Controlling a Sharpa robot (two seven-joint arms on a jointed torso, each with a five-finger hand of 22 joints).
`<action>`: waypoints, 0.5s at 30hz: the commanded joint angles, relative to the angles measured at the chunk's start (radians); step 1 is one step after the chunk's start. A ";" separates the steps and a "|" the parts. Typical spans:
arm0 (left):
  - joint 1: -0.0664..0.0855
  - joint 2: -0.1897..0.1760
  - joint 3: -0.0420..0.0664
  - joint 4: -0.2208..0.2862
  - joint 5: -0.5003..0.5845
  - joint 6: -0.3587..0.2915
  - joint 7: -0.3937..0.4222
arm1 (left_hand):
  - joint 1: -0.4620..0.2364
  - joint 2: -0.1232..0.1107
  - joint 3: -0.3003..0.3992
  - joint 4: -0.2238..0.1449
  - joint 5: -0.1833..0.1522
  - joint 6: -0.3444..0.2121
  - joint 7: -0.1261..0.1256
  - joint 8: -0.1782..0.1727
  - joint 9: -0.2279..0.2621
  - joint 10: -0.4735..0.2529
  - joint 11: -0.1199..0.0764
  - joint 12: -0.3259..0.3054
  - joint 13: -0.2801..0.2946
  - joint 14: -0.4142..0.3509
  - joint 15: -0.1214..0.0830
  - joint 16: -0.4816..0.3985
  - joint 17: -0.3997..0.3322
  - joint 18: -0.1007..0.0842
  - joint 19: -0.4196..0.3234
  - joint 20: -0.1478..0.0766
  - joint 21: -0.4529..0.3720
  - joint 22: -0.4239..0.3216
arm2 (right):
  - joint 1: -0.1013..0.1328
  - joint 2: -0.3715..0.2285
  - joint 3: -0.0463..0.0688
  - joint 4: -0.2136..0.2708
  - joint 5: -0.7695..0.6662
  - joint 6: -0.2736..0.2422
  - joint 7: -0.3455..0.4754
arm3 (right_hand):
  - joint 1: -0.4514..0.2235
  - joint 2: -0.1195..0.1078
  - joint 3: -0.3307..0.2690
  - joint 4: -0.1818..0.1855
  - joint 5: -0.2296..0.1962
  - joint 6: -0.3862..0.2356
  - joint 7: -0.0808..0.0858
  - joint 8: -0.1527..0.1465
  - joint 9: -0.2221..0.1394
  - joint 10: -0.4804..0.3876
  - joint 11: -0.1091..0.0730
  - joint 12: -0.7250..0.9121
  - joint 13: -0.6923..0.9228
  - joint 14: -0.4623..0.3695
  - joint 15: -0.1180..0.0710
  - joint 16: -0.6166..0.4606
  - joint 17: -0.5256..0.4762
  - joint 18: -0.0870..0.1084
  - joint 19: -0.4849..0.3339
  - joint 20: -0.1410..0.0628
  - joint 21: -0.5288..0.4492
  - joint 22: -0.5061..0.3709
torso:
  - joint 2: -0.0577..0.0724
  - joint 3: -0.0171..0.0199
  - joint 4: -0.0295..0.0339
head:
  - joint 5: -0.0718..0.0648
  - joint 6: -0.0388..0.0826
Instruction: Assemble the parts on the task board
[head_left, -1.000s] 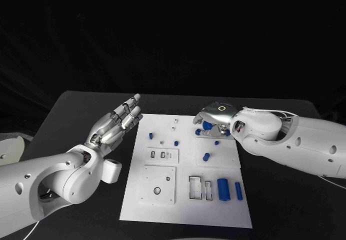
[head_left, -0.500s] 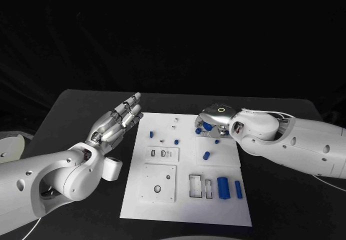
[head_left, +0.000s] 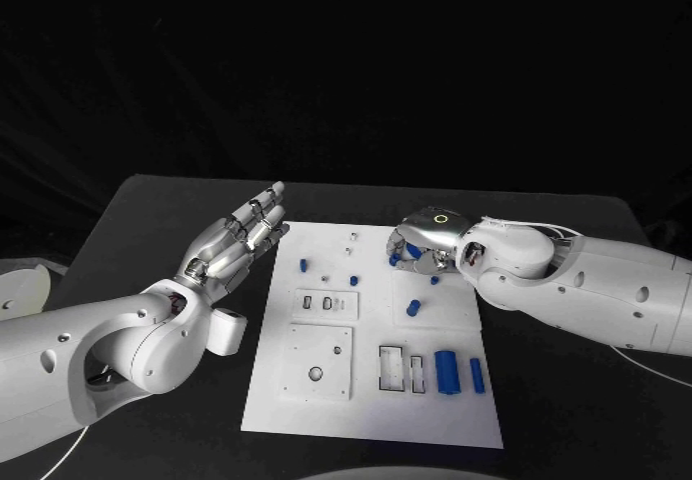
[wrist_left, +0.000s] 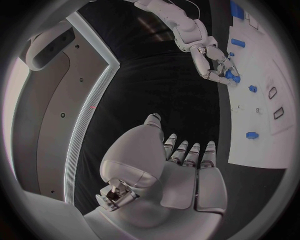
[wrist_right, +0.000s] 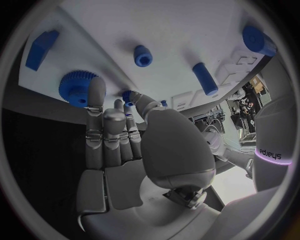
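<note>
The robot's silver many-fingered left hand (head_left: 235, 240) is just hanging up in the air on its white arm, fingers straight and close together, holding nothing. The silver right hand (head_left: 427, 243) points down, fingers loosely curled, a small blue piece between thumb and fingertips.

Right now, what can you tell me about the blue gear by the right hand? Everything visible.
The blue gear is a small round toothed wheel, plastic by its look, matte blue. In the right wrist view it lies flat on the white task board near the board's far edge, teeth visible round its rim. The right hand hangs over it, and a fingertip overlaps its edge; whether that is contact cannot be told. In the head view the hand mostly hides it.
</note>
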 joint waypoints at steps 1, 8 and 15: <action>0.001 0.005 0.001 -0.004 0.008 0.030 0.000 | 0.012 0.004 0.007 -0.003 0.005 0.002 0.010 0.007 0.002 0.003 0.008 0.003 0.002 0.001 0.008 0.003 0.002 0.009 0.003 0.008 0.007 0.002 | -0.004 0.005 0.000 -0.006 0.019 -0.027 0.024 | -0.002 -0.005 0.012 0.001 -0.008 0.010 0.003 0.002 0.004 0.018 0.000 -0.007 -0.001 0.006 0.004 0.006 0.005 0.002 -0.006 0.000 0.006 0.004 | -0.001 -0.0004 0.0006 | 0.002 -0.002; 0.001 0.009 0.001 -0.013 0.009 0.036 -0.005 | 0.023 0.005 0.013 -0.007 0.015 0.009 0.021 0.008 0.003 0.006 0.011 0.004 0.002 0.002 0.012 0.004 0.002 0.009 0.005 0.014 0.009 0.003 | -0.006 0.013 0.000 -0.011 0.053 -0.063 0.040 | 0.020 0.006 0.037 -0.009 0.006 0.070 -0.002 0.034 0.030 0.101 -0.007 -0.005 -0.001 0.021 0.001 0.034 0.037 0.003 -0.004 0.000 0.023 0.024 | -0.001 -0.0021 -0.0008 | 0.002 -0.004; 0.001 0.009 0.000 -0.019 0.011 0.043 -0.009 | 0.036 0.003 0.019 -0.014 0.029 0.010 0.022 0.008 0.003 0.010 0.018 0.005 0.003 0.003 0.013 0.005 0.002 0.010 0.007 0.019 0.011 0.004 | 0.003 0.021 0.004 -0.004 0.083 -0.109 0.051 | 0.019 0.000 0.037 -0.011 0.035 0.105 -0.009 0.069 0.076 0.180 -0.026 -0.025 -0.005 0.052 -0.017 0.089 0.105 0.004 0.006 -0.009 0.051 0.052 | 0.000 -0.0066 -0.0020 | 0.006 0.000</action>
